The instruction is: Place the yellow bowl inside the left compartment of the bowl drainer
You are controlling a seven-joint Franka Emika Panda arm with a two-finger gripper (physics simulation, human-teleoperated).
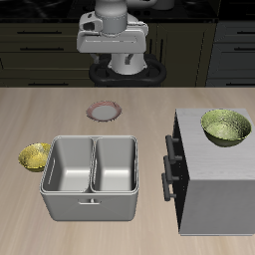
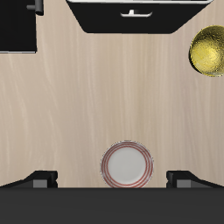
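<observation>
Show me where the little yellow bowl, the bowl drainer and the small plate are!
yellow bowl (image 1: 35, 155), exterior view, on its inside hollow.
bowl drainer (image 1: 92, 202), exterior view, on its front wall above the handle.
small plate (image 1: 105, 110), exterior view, on its pale middle.

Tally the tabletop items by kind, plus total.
Bowls: 2, the yellow bowl beside the bowl drainer, and a larger greener-yellow bowl on top of the gray box
Plates: 1, small pink-rimmed plate
Drainers: 1, bowl drainer, both compartments empty
Boxes: 1, big gray box with dark handles
Total: 5
</observation>
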